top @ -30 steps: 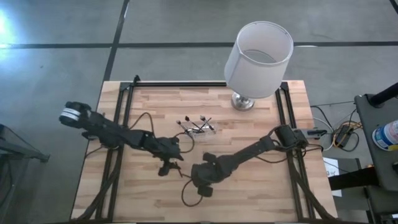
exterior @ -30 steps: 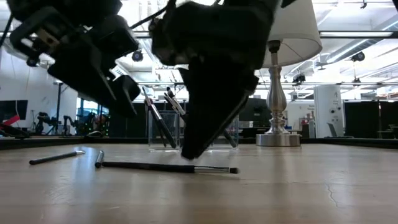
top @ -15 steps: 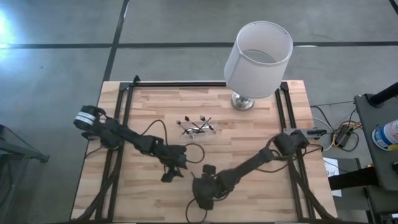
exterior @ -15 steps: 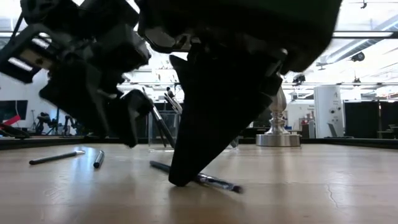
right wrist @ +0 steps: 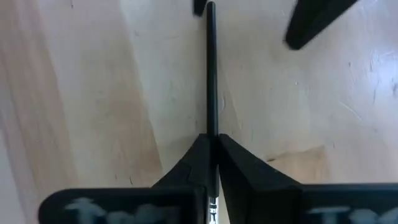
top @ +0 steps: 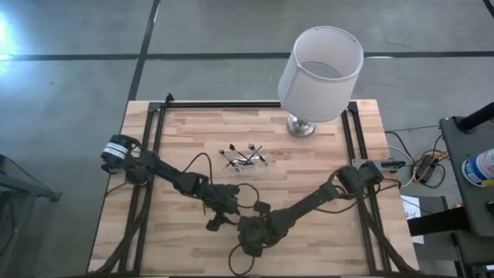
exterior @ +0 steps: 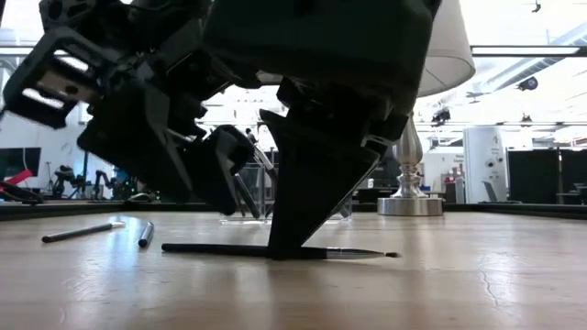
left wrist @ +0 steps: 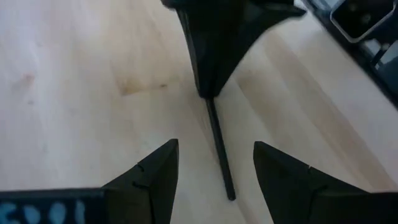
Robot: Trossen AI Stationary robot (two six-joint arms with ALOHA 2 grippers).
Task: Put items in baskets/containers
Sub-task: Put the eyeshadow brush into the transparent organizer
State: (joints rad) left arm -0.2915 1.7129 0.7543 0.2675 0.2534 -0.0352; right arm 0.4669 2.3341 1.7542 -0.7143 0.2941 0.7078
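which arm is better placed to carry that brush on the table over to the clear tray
Right. The right hand is shut on the brush; the left hand is open, straddling its far end without gripping. The tray sits beyond both.

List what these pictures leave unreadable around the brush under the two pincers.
- High view: the brush itself, hidden beneath the right pincer and left pincer.
- Low view: the brush middle, covered by the right pincer; its bristle tip is too small to read.
- Right wrist view: the brush bristle end, cut by the picture edge.
- Low view: the clear tray contents, partly blocked, mostly by the right pincer.
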